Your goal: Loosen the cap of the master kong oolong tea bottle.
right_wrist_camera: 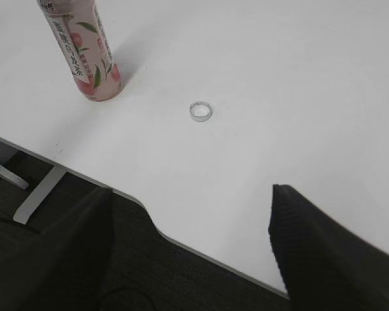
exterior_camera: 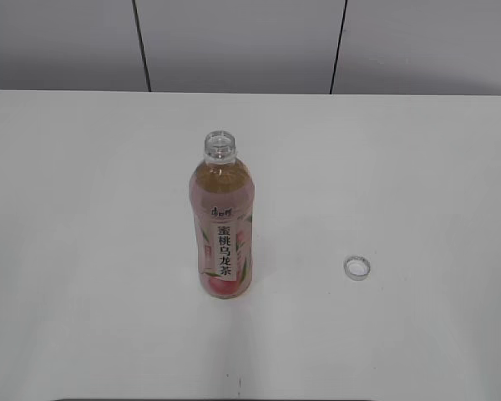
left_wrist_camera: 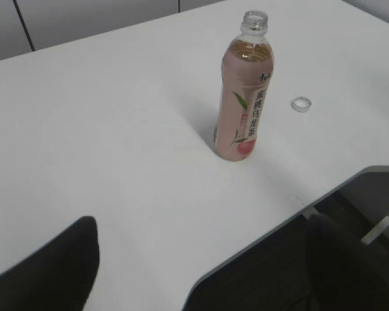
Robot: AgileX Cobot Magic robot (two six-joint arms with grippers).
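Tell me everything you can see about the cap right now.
The cap is off the bottle, lying alone on the white table to the bottle's right in the exterior view. It is a small white plastic ring shape, open side up, showing its hollow inside. Nothing touches it but the table. Neither gripper is near it.

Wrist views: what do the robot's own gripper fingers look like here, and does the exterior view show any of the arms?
Only finger parts show. In the left wrist view, the left gripper appears as two dark, near-black, blurred rounded shapes at the bottom edge. In the right wrist view, the right gripper shows two wider black fingers with a faintly ribbed, matte surface. No cables or markings are visible. The exterior view shows no arm.
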